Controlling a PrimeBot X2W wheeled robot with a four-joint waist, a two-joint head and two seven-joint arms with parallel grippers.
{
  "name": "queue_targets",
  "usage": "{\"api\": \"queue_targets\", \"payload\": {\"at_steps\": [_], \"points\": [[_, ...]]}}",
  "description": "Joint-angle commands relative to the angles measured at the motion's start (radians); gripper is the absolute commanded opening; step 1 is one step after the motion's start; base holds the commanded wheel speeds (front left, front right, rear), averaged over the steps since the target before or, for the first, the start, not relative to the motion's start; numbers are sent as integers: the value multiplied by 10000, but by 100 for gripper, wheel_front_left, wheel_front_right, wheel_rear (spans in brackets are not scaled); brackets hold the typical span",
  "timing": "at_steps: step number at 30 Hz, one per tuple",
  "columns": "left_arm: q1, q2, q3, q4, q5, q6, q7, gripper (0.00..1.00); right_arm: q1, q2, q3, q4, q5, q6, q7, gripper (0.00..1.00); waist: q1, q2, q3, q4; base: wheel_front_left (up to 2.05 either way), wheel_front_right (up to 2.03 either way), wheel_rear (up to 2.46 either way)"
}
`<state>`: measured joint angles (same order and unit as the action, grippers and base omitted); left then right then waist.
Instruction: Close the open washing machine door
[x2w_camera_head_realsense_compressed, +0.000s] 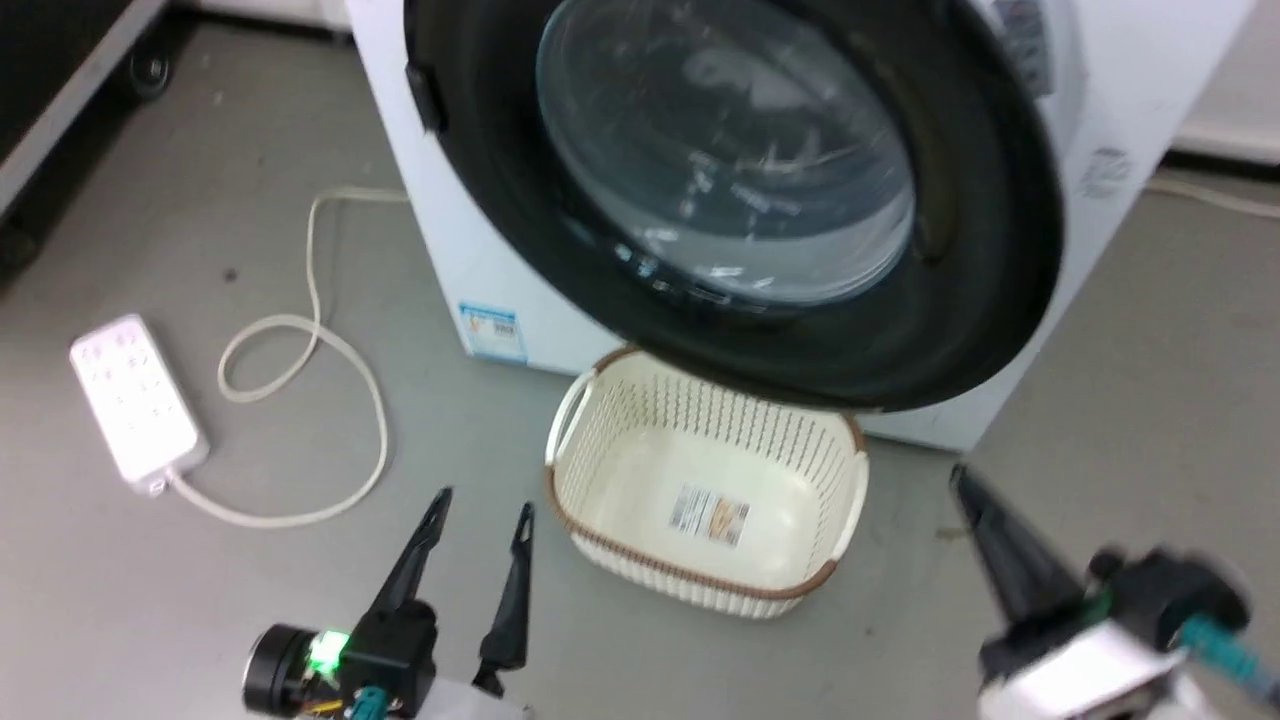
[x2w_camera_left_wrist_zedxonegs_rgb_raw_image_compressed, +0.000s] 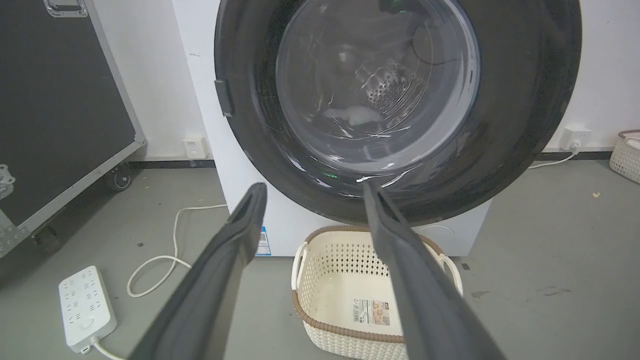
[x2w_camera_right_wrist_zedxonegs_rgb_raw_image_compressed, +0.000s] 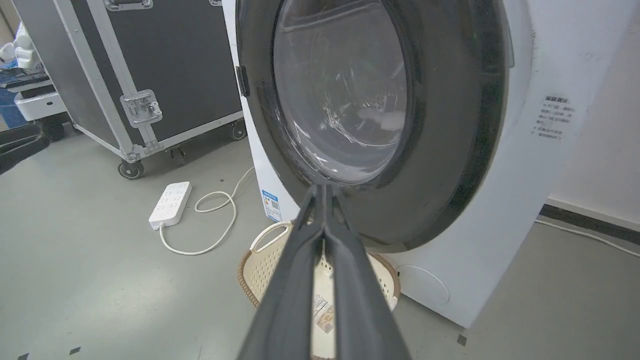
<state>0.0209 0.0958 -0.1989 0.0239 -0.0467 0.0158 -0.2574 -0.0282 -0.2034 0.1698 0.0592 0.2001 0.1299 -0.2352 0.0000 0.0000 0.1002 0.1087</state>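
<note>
Head view first, where's the washing machine door?

— Ajar, standing out from the front of the washing machine, black ring and glass bowl facing us; it is not latched

And from the wrists?

— Right wrist view has its right-hand rim standing off the white front; left wrist view shows the perforated drum through the glass

What about each pincer?

— Left pincer is low over the floor, fingers spread apart with nothing between them, short of the washer's front. Right pincer has its fingers pressed together on nothing, tips pointing at the lower edge of the glass; whether they touch it I cannot tell. In head view it is a blur at the lower right

Anything on the floor?

— A cream basket stands just before the washer, under the door's lower rim, with a label on its bottom. A white power strip lies off to the left, its cable looping toward the machine's left corner. A black wheeled case stands beside the washer on that same side
</note>
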Motion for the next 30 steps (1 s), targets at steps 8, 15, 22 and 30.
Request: {"api": "queue_targets", "payload": {"at_steps": [8,15,22,30], "points": [[-801,-266,-354,-131,170,153,-43,100,-2783,-1998,782,455,1305,8,779,0,0,0,1806,906,0,0,0],[-1471,-391,-756,-237,129,342,-43,100,-4842,-3281,730,1792,2542,8,1257,0,0,0,2624,1408,0,0,0],[-1749,-438,-993,-288,-69,591,-43,100,-6568,-4211,807,3192,3305,8,1657,0,0,0,3150,1702,0,0,0],[-1920,-450,-1167,-177,-140,752,-43,100,-8440,-4274,311,5035,3618,8,1651,0,0,0,3479,1778,0,0,0]]}}
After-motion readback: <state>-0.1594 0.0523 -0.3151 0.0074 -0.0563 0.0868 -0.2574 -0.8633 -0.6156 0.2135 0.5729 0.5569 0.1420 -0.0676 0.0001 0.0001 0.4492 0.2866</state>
